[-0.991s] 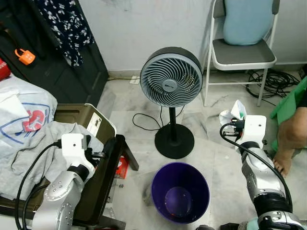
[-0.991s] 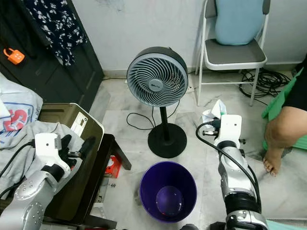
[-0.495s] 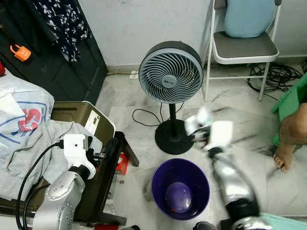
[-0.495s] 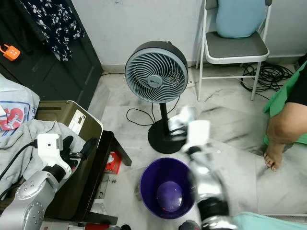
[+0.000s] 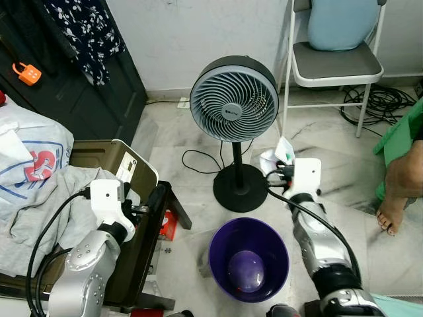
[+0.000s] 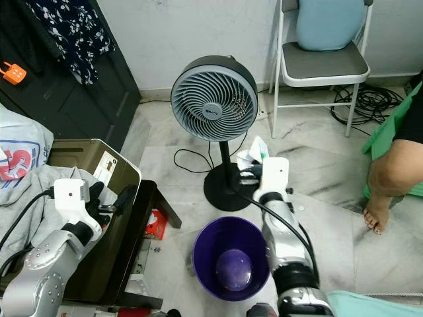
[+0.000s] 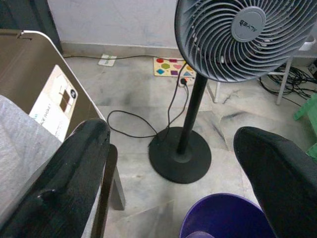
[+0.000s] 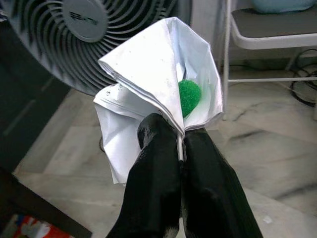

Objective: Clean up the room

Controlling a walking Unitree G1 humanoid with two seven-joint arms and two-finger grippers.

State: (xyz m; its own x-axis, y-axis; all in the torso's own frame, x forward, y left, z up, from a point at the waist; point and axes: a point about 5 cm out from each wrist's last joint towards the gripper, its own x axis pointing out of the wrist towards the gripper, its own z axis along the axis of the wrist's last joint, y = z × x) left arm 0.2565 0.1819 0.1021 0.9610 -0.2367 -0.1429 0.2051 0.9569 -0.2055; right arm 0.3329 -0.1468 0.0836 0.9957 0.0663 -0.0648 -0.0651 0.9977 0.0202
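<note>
- Though out near the person's foot [image 5: 391, 224] a second ago, now swung inward to the right gripper [image 8: 179, 141]'s present spot, just beside the fan [image 5: 233, 99]'s stand and beyond the far rim of the purple bin [image 5: 213, 254].
- Half a second ago blurred in mid-sweep; now sharp, so probably slowing or paused.
- Fingers [image 8: 156, 148] pressed together on a fold of the crumpled white paper [image 8: 148, 79], as in both earlier moments; no slip to be seen.
- Inside the paper's folds, something small, round and green [image 8: 189, 92]; hard to name.
- Paper carried in the air, held out in front at the gripper's fingertips, near the fan's pole and not yet clearly over the bin's opening.
- Bin upright on the marble floor, open-topped, in the same place between the fan's base and the robot; slight shift of the whole scene put down to the head camera.
- No change at the left gripper [image 7: 171, 134]: fingers wide apart, holding nothing, parked by the dark stand beside the brown box [image 5: 99, 158] and the grey cloth [image 5: 46, 205].
- Meaning for the task: most of the carry toward the bin likely done.
- Likely left to do: bring the paper back over the opening, then part the fingers.
- Risk worth noting: light paper, so possible drift past the rim if released from too far forward or too high.
</note>
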